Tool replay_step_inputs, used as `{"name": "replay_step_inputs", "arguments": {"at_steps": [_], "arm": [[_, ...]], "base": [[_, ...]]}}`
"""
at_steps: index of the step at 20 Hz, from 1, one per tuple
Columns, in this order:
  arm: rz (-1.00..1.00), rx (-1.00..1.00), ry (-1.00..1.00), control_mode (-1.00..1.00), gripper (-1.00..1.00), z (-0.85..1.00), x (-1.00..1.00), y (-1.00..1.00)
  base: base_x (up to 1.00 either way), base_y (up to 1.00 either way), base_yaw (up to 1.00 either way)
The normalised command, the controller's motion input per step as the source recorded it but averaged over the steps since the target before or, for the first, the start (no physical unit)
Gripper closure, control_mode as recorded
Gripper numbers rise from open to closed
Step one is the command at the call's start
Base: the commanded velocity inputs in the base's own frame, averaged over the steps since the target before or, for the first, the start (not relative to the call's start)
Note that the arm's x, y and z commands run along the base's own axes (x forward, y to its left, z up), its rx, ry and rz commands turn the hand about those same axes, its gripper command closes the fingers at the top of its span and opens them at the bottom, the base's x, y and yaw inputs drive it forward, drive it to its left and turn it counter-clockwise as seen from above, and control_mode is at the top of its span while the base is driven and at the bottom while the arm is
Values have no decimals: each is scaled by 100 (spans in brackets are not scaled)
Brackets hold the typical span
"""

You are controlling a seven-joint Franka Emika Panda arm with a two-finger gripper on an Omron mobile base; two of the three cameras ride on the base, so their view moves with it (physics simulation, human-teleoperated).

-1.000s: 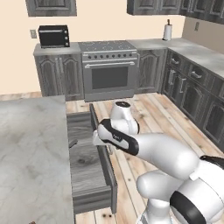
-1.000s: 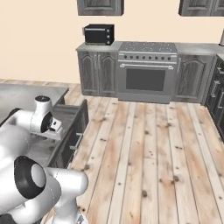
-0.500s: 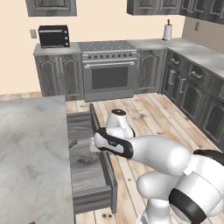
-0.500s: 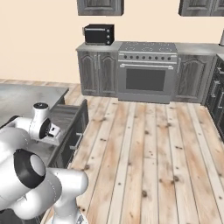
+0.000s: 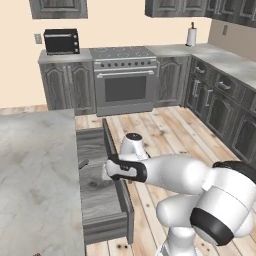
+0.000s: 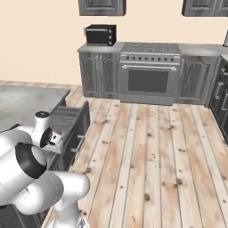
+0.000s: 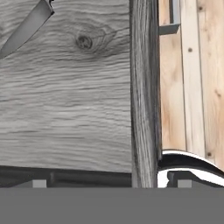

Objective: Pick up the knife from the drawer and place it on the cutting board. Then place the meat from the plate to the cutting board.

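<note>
Over open drawer (image 5: pixel 100 200) by its front edge, hand (image 5: pixel 111 169) w/ fingers apart; knife (image 7: pixel 26 28) off to one side.

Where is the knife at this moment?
The knife lies on the grey floor of the open drawer, at the hand view's top left, away from the drawer's front wall.
</note>
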Motion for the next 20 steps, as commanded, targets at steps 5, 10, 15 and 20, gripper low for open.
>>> {"name": "replay_step_inputs", "arguments": {"at_steps": [5,10,15,20], "arm": [[0,0,0,-100,-100,-37,0,0],[0,0,0,-100,-100,-38,0,0],[0,0,0,-100,-100,-35,0,0],[0,0,0,-100,-100,-28,0,-1]], "base": [[0,0,0],[0,0,0],[0,0,0],[0,0,0]]}}
